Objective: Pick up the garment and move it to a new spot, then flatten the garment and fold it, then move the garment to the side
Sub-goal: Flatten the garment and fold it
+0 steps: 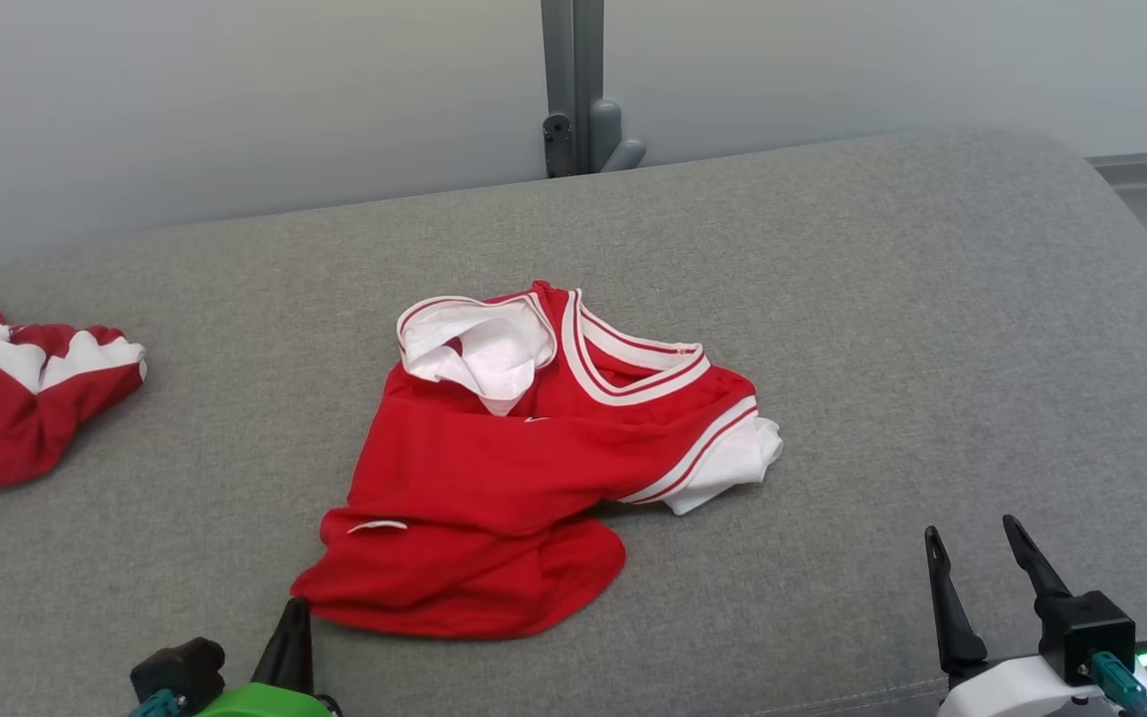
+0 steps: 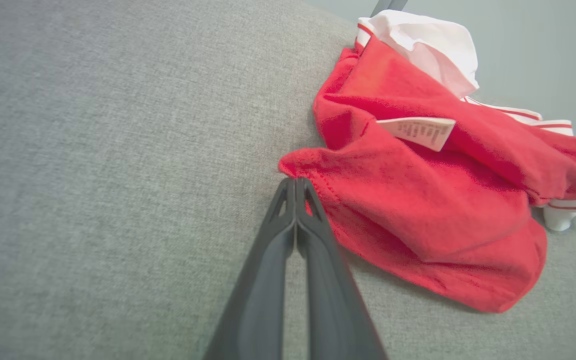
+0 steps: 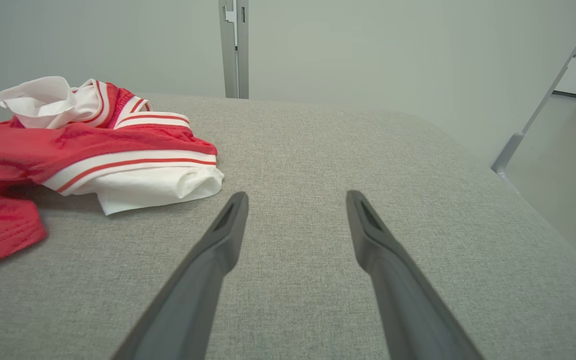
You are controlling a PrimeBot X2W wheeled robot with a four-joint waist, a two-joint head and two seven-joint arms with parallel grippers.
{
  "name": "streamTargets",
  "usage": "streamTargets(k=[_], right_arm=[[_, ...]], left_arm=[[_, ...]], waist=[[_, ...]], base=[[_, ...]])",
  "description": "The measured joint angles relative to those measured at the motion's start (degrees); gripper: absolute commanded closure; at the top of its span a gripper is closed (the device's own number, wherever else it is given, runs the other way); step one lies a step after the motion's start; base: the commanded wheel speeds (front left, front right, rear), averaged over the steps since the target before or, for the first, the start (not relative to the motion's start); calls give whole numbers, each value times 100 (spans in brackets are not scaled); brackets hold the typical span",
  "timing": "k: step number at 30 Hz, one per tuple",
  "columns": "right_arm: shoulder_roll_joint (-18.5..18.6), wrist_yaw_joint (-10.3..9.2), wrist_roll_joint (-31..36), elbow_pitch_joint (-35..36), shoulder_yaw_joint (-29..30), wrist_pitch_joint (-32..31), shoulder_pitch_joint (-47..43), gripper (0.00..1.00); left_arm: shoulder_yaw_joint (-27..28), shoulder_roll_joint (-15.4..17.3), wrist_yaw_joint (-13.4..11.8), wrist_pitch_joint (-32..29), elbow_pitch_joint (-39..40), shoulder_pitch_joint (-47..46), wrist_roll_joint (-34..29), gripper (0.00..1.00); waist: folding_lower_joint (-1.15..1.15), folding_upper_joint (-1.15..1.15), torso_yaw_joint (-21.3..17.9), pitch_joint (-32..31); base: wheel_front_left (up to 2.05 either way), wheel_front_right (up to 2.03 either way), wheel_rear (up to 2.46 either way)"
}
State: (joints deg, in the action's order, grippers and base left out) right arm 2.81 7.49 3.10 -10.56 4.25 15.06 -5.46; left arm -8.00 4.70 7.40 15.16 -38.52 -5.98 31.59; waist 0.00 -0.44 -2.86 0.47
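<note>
The garment is a red jersey with white trim, lying crumpled in the middle of the grey padded surface. My left gripper is at its near left hem corner. In the left wrist view the two dark fingers are pressed together, and my left gripper pinches the edge of the garment at that corner. A white care label shows on the cloth. My right gripper stands open over bare surface, right of the garment. Nothing is between the spread fingers of the right gripper.
A second red and white piece of clothing lies bunched at the surface's left edge. A grey metal post stands behind the surface against a pale wall. The surface rounds off on the right, with floor beyond it.
</note>
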Motion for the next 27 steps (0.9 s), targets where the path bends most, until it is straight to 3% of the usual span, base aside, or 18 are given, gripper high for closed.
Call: streamTargets(k=[11, 21, 22, 23, 27], right_arm=[[0, 1, -9, -9, -30, 0, -21, 0], [-1, 1, -33, -45, -123, 0, -12, 0], [0, 1, -33, -49, -120, 0, -12, 0], [0, 0, -33, -53, -120, 0, -13, 0], [-2, 1, -32, -55, -141, 0, -13, 0]], left_arm=[[501, 580, -302, -1, 463, 185, -214, 100], [514, 657, -361, -1, -260, 123, -254, 100], [554, 636, -361, -1, -272, 116, -250, 32], [603, 604, -361, -1, -279, 115, -236, 0], [813, 523, -396, -1, -214, 185, -170, 0]], waist=[[0, 0, 344, -79], [0, 0, 358, -38], [0, 0, 343, -34], [0, 0, 329, -32], [0, 0, 233, -24]], base=[[0, 0, 0], [0, 0, 0], [0, 0, 0], [0, 0, 0], [0, 0, 0]])
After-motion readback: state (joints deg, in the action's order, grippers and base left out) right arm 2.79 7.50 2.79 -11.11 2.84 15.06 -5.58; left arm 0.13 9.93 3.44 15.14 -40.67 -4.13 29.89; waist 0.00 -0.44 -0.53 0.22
